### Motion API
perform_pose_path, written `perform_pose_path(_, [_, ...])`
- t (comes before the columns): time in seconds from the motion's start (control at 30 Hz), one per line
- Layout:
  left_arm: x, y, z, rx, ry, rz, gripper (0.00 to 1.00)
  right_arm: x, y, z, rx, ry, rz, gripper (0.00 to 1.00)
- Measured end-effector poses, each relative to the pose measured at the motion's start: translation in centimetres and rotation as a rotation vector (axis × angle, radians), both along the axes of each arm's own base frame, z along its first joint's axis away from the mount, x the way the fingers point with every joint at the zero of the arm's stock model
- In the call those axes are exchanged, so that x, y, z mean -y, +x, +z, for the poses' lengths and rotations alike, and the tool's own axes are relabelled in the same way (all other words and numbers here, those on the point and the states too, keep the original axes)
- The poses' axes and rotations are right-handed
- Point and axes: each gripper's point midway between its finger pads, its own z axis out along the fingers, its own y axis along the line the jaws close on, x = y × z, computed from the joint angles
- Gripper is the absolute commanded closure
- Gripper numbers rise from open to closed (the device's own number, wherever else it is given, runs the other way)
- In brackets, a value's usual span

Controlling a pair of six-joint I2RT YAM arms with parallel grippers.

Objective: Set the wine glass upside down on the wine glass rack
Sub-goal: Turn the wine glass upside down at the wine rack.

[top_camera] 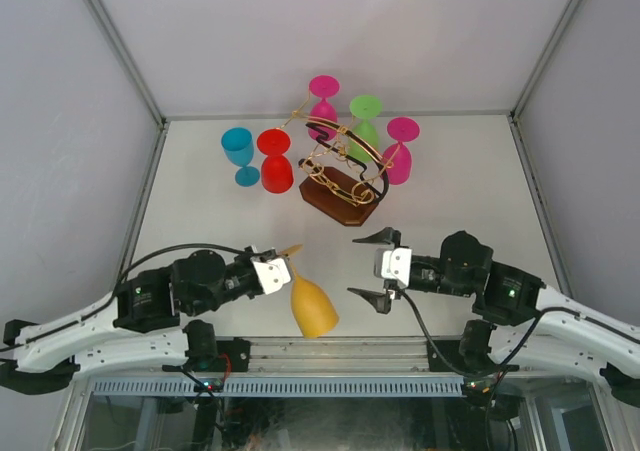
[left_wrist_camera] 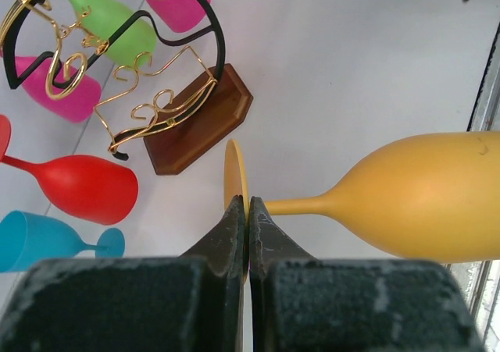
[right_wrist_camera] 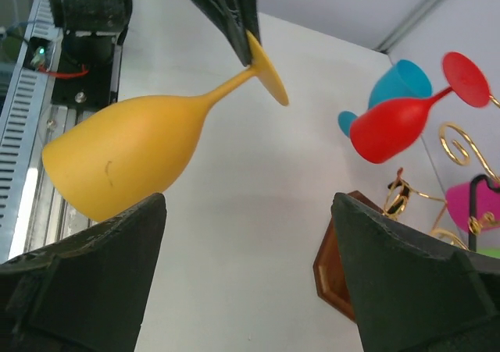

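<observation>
My left gripper (top_camera: 283,264) is shut on the thin foot disc (left_wrist_camera: 236,176) of a yellow wine glass (top_camera: 313,306), which lies sideways above the table's near edge with its bowl (left_wrist_camera: 422,196) towards the arm bases. My right gripper (top_camera: 358,267) stands open to the right of the glass, facing it, with nothing between its fingers; the yellow bowl (right_wrist_camera: 125,149) shows just beyond its left finger. The wine glass rack (top_camera: 340,176), gold wire with a black loop on a brown wooden base (left_wrist_camera: 203,126), stands at centre back.
Two pink glasses (top_camera: 322,96) (top_camera: 402,151) and a green one (top_camera: 363,121) hang foot-up on the rack's far side. A red glass (top_camera: 275,166), foot up, and an upright blue glass (top_camera: 240,151) are left of the rack. Grey walls enclose the table.
</observation>
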Motion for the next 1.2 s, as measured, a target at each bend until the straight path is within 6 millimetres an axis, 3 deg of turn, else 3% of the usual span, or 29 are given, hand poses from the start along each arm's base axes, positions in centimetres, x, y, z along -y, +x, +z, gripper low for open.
perform_pose_path(0.13, [0.7,0.0,-0.8,0.022,0.063,-0.031,1.00,-1.5,-0.3,-1.5,0.018,-0.059,0.069,0.19])
perform_pose_path(0.27, [1.1,0.1,-1.3,0.042,0.104,-0.049,1.00,-2.6,0.2,-2.9,0.005,-0.113,0.113,0.30])
perform_pose_path(0.53, [1.0,0.3,-1.1,0.085,0.124,-0.066,1.00,-3.4,2.9,-1.0,-0.013,-0.080,0.141,0.40])
perform_pose_path(0.67, [0.9,0.3,-1.1,0.092,0.129,-0.070,1.00,-4.2,2.9,-0.8,-0.010,-0.077,0.184,0.53])
perform_pose_path(0.9, [1.0,0.3,-1.0,0.098,0.133,-0.074,1.00,-4.7,3.0,-1.3,0.006,-0.086,0.215,0.42])
perform_pose_path(1.2, [1.2,0.1,-1.0,0.099,0.131,-0.094,1.00,-5.7,2.9,-1.1,0.049,-0.078,0.256,0.43])
